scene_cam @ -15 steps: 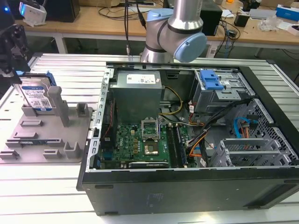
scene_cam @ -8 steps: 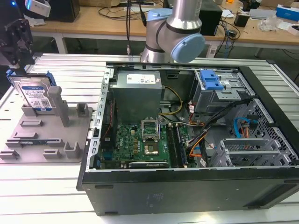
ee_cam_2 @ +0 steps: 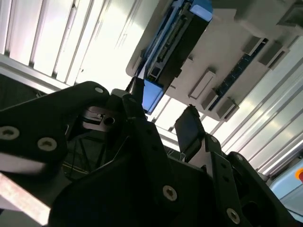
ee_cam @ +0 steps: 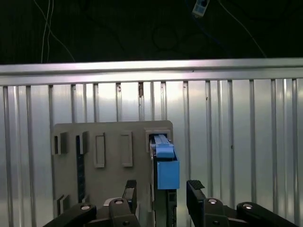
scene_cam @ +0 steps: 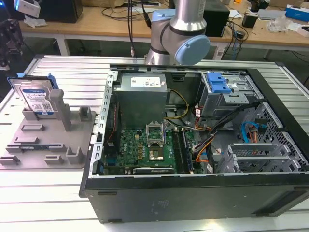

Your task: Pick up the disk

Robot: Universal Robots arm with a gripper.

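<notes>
Disk [scene_cam: 36, 99] and setting, largest first. A slatted metal table [scene_cam: 43, 198] carries an open computer case [scene_cam: 193, 193] and, at the exterior view's left, a grey fixture [scene_cam: 53, 140]. The disk stands on edge at the fixture's corner, beside a post, blue frame around it. In the first wrist view the gripper [ee_cam: 163, 189] is spread wide, its fingers [ee_cam: 195, 189] flanking the disk's blue end with a gap on each side, holding nothing.
</notes>
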